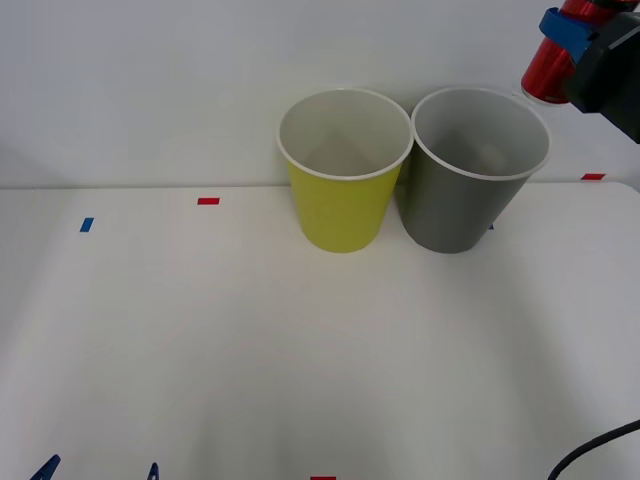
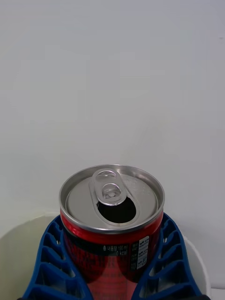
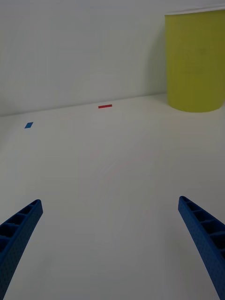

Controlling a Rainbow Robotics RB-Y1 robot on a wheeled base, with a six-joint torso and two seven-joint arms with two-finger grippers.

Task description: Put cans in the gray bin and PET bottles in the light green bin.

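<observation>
- A plain white wall (image 1: 150, 90) is seen across the upper frame.
- A white table (image 1: 200, 350) is spread below it.
- Small red tape marks (image 1: 208, 201) and a blue tape mark (image 1: 86, 225) are stuck on the tabletop.

The can (image 2: 112, 220) is shiny metal: glossy red painted sides, bare brushed silver top and a polished pull tab. The right gripper's (image 2: 112, 276) fingers (image 2: 49, 262) clamped round it look like matt blue plastic, ribbed with open cells. Same stuff on the left gripper's (image 3: 110, 243) spread fingers (image 3: 18, 232). The light green bin (image 1: 343, 170) and the gray bin (image 1: 470, 170) look like smooth plastic with a dull sheen, pale inside. The table (image 1: 250, 340) is a plain white matt surface, with small glossy-looking tape marks (image 1: 208, 201) stuck on it.
</observation>
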